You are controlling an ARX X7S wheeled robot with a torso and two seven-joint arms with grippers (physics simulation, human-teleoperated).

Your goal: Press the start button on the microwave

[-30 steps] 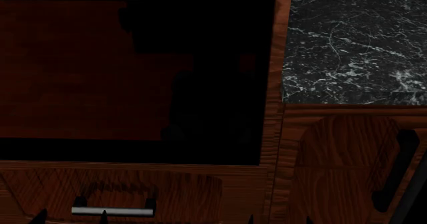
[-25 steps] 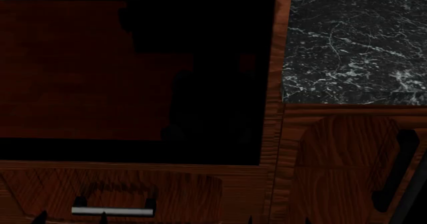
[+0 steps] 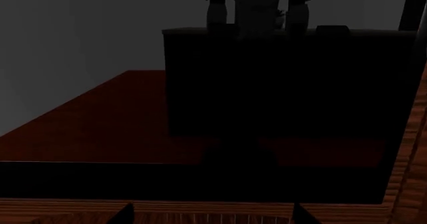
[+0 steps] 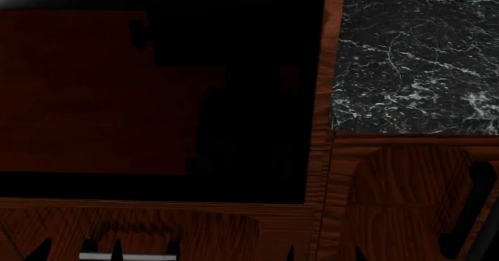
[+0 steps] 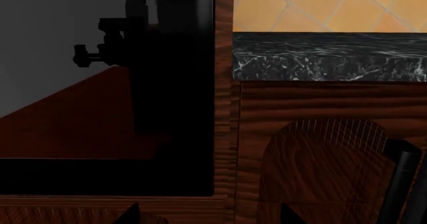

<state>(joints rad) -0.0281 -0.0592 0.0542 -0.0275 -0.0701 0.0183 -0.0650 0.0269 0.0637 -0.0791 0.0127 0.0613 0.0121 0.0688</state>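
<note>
The microwave (image 4: 156, 97) is the big glossy black face filling the left of the head view, with dim red-brown reflections; no button stands out on it. It also fills most of the left wrist view (image 3: 87, 129) and the left half of the right wrist view (image 5: 80, 124), mirroring a dark robot shape. My left gripper (image 4: 78, 253) is open, its two dark fingertips (image 3: 124, 215) wide apart just below the microwave's lower edge, over the wood. My right gripper (image 4: 325, 255) is open too, fingertips (image 5: 132, 215) spread below the microwave's lower right corner. Neither touches the face.
A red-brown wooden drawer front with a silver bar handle (image 4: 125, 256) lies under the microwave. A wooden strip (image 4: 323, 97) separates it from the black white-veined marble slab (image 4: 413, 56). A wooden cabinet door (image 5: 320, 164) and a dark door handle (image 4: 466, 208) are at the right. Orange tiles (image 5: 320, 6) are behind.
The head view has shifted: the microwave, marble slab and drawer handle all sit lower in the picture, the handle now at the bottom edge. The fingertips show slightly more.
</note>
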